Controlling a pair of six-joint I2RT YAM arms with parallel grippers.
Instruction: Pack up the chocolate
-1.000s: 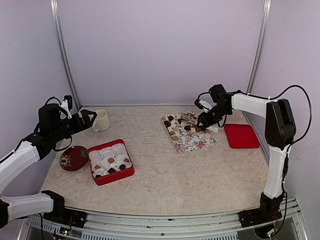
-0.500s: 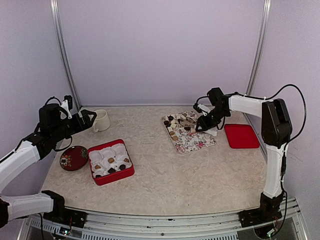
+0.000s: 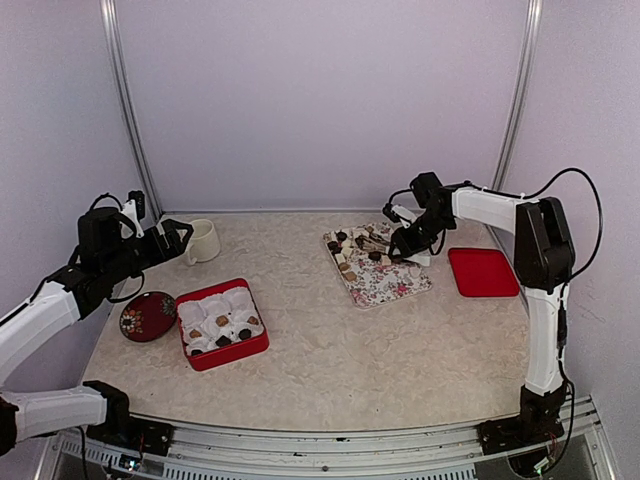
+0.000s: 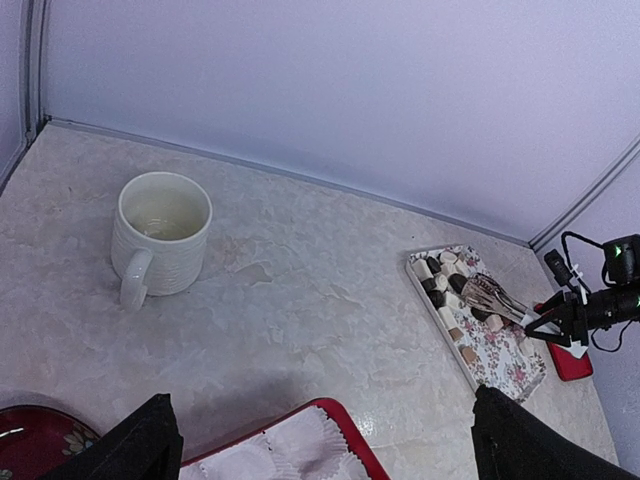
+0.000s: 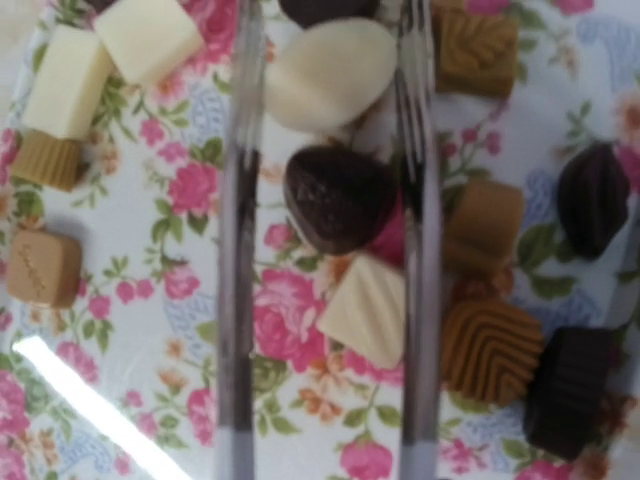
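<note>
The chocolate (image 3: 362, 249) lies as small dark, tan and cream pieces on a flowered tray (image 3: 402, 286) at the back right. My right gripper (image 3: 408, 243) hangs low over that tray, shut on a pair of metal tongs (image 4: 495, 295). In the right wrist view the two tong arms (image 5: 240, 250) stand apart, with a dark piece (image 5: 338, 197) and a cream piece (image 5: 365, 308) between them. A red box (image 3: 258, 345) of white paper cups, some with chocolate in them, sits at the front left. My left gripper (image 3: 175, 238) is open, raised behind the box near a mug.
A white mug (image 3: 203, 241) stands at the back left. A dark red oval dish (image 3: 148, 316) lies left of the red box. A red lid (image 3: 483, 271) lies flat to the right of the flowered tray. The bare marble table top (image 3: 350, 360) stretches between box and tray.
My right gripper has shifted slightly left over the flowered tray with the tongs. The left arm has not moved.
</note>
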